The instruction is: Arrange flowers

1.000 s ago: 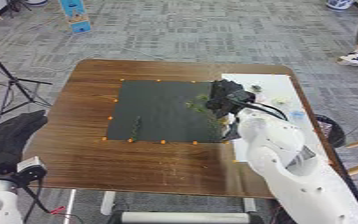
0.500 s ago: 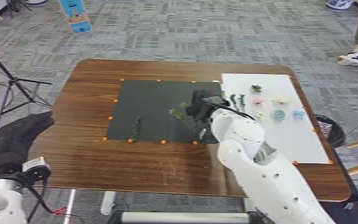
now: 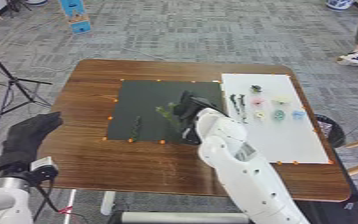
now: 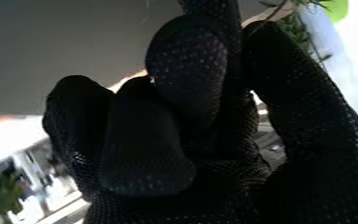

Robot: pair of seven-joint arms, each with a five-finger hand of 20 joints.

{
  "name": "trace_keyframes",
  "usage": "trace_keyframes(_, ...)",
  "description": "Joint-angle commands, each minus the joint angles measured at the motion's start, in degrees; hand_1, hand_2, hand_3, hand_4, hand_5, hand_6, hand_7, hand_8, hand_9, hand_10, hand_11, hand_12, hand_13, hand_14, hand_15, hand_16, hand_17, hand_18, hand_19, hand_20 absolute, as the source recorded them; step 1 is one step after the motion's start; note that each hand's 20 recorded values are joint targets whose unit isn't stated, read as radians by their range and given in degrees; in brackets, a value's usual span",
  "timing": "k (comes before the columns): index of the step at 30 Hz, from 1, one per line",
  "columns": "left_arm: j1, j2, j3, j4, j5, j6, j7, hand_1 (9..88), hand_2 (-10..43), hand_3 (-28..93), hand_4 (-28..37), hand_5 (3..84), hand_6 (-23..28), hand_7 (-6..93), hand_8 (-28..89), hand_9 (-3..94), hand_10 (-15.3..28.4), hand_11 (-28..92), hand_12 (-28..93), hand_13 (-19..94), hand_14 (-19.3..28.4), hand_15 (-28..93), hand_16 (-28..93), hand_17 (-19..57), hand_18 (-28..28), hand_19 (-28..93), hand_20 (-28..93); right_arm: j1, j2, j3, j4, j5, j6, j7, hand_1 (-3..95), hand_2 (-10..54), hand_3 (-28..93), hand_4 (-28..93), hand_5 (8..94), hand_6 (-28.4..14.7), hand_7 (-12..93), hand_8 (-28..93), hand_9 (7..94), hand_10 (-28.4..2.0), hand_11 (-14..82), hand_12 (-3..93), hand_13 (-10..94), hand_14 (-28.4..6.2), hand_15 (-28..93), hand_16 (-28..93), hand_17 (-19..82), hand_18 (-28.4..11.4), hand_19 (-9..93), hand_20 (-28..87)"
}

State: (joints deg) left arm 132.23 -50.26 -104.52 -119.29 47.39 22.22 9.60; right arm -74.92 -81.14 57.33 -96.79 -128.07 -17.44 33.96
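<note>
My right hand (image 3: 190,107) is over the right part of the dark mat (image 3: 140,97), pinching a green leafy sprig (image 3: 167,113) that extends to its left. In the right wrist view, the hand (image 4: 189,75) has curled fingers, and the stem of the sprig (image 4: 293,25) runs up beside the fingertips. A thin dark green sprig (image 3: 136,128) lies lengthwise on the mat's left part. Left of the table's near corner is my left hand (image 3: 29,136), its fingers relaxed and holding nothing.
On the white sheet (image 3: 286,145) at the right lie two slim green stems (image 3: 238,105), a pink flower (image 3: 257,101), a yellowish flower (image 3: 280,100), a blue flower (image 3: 298,114) and other small pieces. Orange markers (image 3: 163,142) edge the mat. The brown table (image 3: 95,165) surrounds both.
My right hand has moved left from the mat's right edge with the sprig, uncovering the white sheet's pieces. The left hand has shifted slightly to the right.
</note>
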Motion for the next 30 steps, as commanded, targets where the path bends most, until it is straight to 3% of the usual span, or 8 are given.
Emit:
trace_keyframes(1, -2.01, 0.21, 1.96, 0.80, 0.27, -1.54, -0.51, 26.7, 3.9, 72, -23.8, 55.1, 2.8, 18.4, -7, 51.5, 13.3, 22, 16, 39, 14.0, 12, 1, 9.1, 6.9, 2, 18, 0.23, -2.08, -1.92, 1.18, -2.14, 1.24, -0.71, 42.6, 5.7, 66, -4, 93.3, -1.5, 21, -3, 93.7, -11.7, 46.5, 24.5, 92, -6.7, 70, 43, 65, -21.9, 93, 71)
trace_keyframes(8, -3.84, 0.26, 3.51, 1.70, 0.53, -2.40, -0.64, 26.7, 3.9, 72, -23.7, 55.1, 2.9, 18.3, -7, 51.4, 13.4, 22, 16, 39, 14.0, 12, 1, 8.9, 6.9, 2, 18, -0.19, -4.55, -0.22, 4.41, -7.03, 5.03, -2.14, 43.0, 6.6, 65, -5, 92.7, -1.2, 20, -3, 93.7, -11.9, 46.3, 24.3, 92, -6.6, 69, 44, 65, -21.9, 93, 70)
trace_keyframes(18, -4.31, -0.04, 3.83, 1.89, 0.53, -2.89, -0.85, 26.8, 3.9, 72, -23.6, 55.2, 3.0, 18.1, -7, 51.4, 13.4, 22, 16, 39, 14.0, 12, 1, 8.7, 7.0, 2, 17, -0.62, -5.50, 0.18, 5.65, -6.61, 4.42, -1.28, 42.5, 6.8, 64, -5, 92.6, -1.3, 19, -4, 93.7, -11.7, 46.6, 23.9, 92, -6.2, 68, 43, 65, -21.5, 93, 69)
trace_keyframes(23, -4.46, -0.09, 3.91, 1.92, 0.47, -2.85, -0.73, 26.7, 3.8, 72, -23.4, 55.2, 3.2, 18.0, -7, 51.4, 13.2, 22, 16, 39, 14.0, 12, 1, 8.6, 7.0, 2, 17, -0.88, -5.51, -0.27, 5.48, -4.42, 5.06, -1.12, 38.0, 6.0, 65, -2, 92.2, -0.8, 18, -6, 93.7, -11.7, 46.6, 23.7, 93, -5.9, 67, 43, 65, -21.4, 93, 69)
trace_keyframes(30, -4.66, -0.04, 3.90, 2.03, 0.56, -3.34, -1.06, 26.8, 3.7, 72, -23.3, 55.2, 3.2, 18.0, -7, 51.3, 13.2, 22, 16, 39, 14.1, 12, 1, 8.6, 7.0, 2, 17, -1.01, -5.18, -0.51, 4.73, -2.30, 5.39, -0.47, 28.8, 9.7, 63, -2, 91.0, -1.3, 17, -6, 93.7, -12.1, 46.2, 23.3, 93, -6.2, 66, 43, 65, -21.4, 93, 68)
